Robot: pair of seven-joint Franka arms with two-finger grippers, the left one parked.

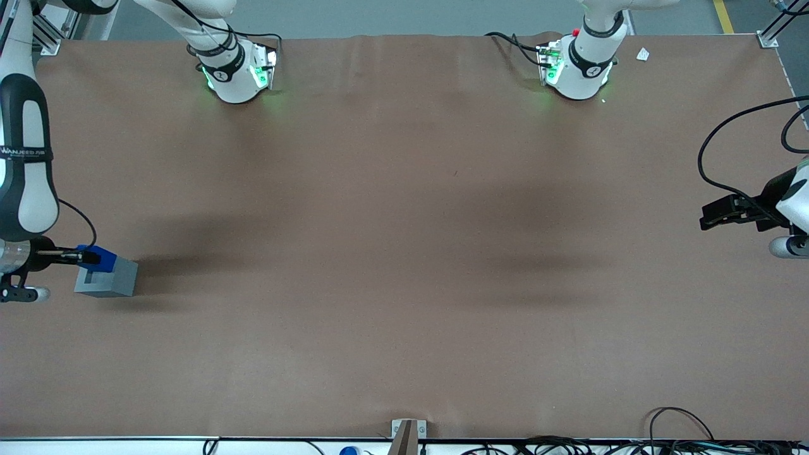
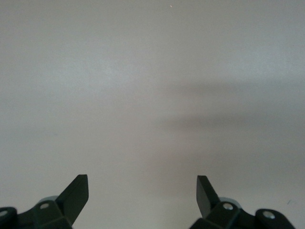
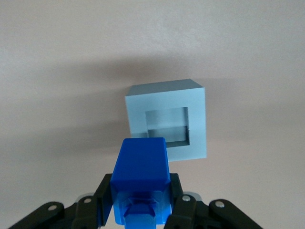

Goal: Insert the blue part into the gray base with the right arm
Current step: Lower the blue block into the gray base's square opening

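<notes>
Spanning the whole front view is the brown table point(image 1: 404, 253), w/ the right arm point(image 1: 25, 164) reaching down at the working arm's end. Next in size, the gray base point(image 1: 109, 278) sits on the table there, square hole facing up; in the right wrist view the gray base point(image 3: 167, 119) shows its pale rim all round and a dark pocket inside. Just above it, the gripper point(image 1: 79, 257) is clamped on the blue part point(image 1: 100, 258), fingers point(image 3: 180, 202) pressing both sides of the blue part point(image 3: 140, 183). Part hangs over the base's edge, not over the hole yet, and nothing's inside the pocket. Judging by that, step in hand is alignment before insertion. To do it well: shift the part sideways until it's centred over the opening, square its faces to the rim, keep it vertical, then lower slowly. Any skew prob jams it on the rim or nudges the loose base, so keep grip firm & correct offset before descending.
</notes>
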